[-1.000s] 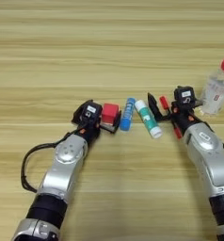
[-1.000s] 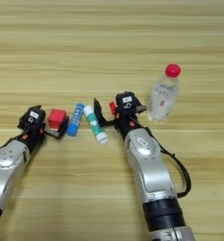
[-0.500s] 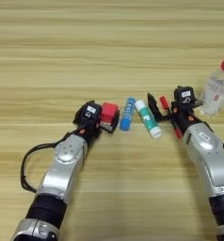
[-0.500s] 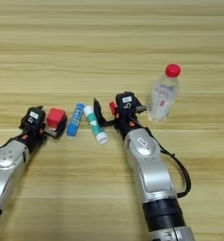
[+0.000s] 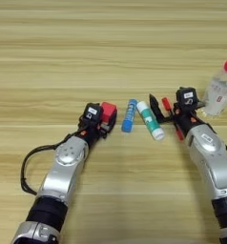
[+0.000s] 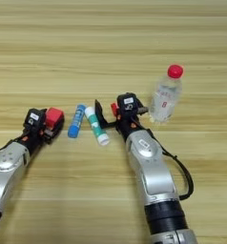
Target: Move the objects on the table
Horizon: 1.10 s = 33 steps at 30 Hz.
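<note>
A small red cube [image 5: 108, 110] sits at the tip of my left gripper [image 5: 105, 119], whose fingers are closing on it. Right of it lie a blue capped tube [image 5: 129, 116] and a white-and-green tube [image 5: 150, 120], side by side on the wooden table [image 5: 110, 52]. My right gripper [image 5: 162, 110] stands open just right of the white-and-green tube. One black finger [image 5: 153, 106] is splayed out to the left. The thin red marker [image 5: 167, 104] lies between the fingers, its rear end showing beside the wrist. A clear red-capped bottle [image 6: 165, 95] stands upright further right.
A black cable [image 5: 27, 164] loops out beside my left forearm, and another [image 6: 184, 174] hangs by the right forearm. The bottle stands close to my right wrist. The table's far half is bare wood.
</note>
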Tool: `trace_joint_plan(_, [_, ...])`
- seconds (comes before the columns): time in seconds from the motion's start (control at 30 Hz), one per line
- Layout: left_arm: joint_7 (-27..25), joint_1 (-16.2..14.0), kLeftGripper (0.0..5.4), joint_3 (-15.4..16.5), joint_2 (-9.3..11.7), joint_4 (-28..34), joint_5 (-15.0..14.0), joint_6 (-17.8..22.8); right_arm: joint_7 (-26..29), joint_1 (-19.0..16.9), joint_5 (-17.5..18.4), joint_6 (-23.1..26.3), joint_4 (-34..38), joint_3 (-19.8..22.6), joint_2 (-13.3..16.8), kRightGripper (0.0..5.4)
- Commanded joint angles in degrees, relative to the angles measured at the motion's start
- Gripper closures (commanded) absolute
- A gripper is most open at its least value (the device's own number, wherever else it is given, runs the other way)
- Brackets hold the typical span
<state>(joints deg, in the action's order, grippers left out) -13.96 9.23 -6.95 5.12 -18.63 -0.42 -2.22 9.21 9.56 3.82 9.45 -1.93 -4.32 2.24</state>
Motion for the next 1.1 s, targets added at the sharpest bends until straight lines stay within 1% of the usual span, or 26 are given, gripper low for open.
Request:
trace_joint_plan(0.03, [-0.06,0.20,2.67,0.44,0.06,0.03,0.05,0.00,-0.12,0.35,-0.03,0.66,0.67,0.05,-0.16,0.00])
trace_joint_plan(0.13, [0.03,0.21,2.91,0.49,0.06,0.02,0.08,0.01,-0.10,0.36,-0.03,0.67,0.66,0.04,-0.14,0.00])
trace_joint_plan(0.23, [1.16,0.33,3.12,1.04,0.38,-0.44,0.59,0.18,-0.18,0.38,-0.08,0.66,0.61,-0.02,-0.22,0.00])
trace_joint_plan(0.37, [4.15,0.51,3.14,2.58,1.02,-1.82,1.62,0.83,-0.20,0.38,-0.09,0.65,0.59,-0.01,-0.22,0.00])
trace_joint_plan(0.63, [8.13,1.21,3.14,5.72,2.44,-4.64,1.82,0.85,-0.10,0.56,-0.14,0.55,0.07,-0.03,-0.16,0.00])
trace_joint_plan(0.73, [8.58,1.67,3.14,6.08,2.56,-5.36,1.66,0.74,-0.01,0.71,-0.13,0.40,-0.30,0.00,-0.12,0.00])
trace_joint_plan(0.93, [8.00,1.76,3.14,5.54,2.37,-5.63,1.53,0.91,0.11,0.68,-0.14,0.35,-0.35,-0.07,-0.09,0.00])
trace_joint_plan(0.97, [7.90,1.74,2.85,5.42,2.33,-5.59,1.54,1.01,0.15,0.64,-0.14,0.34,-0.31,-0.10,-0.08,0.00])
trace_joint_plan(1.1, [7.58,1.72,2.44,4.86,2.22,-5.31,1.66,0.90,0.38,0.36,-0.09,0.43,0.14,-0.32,-0.04,0.00])
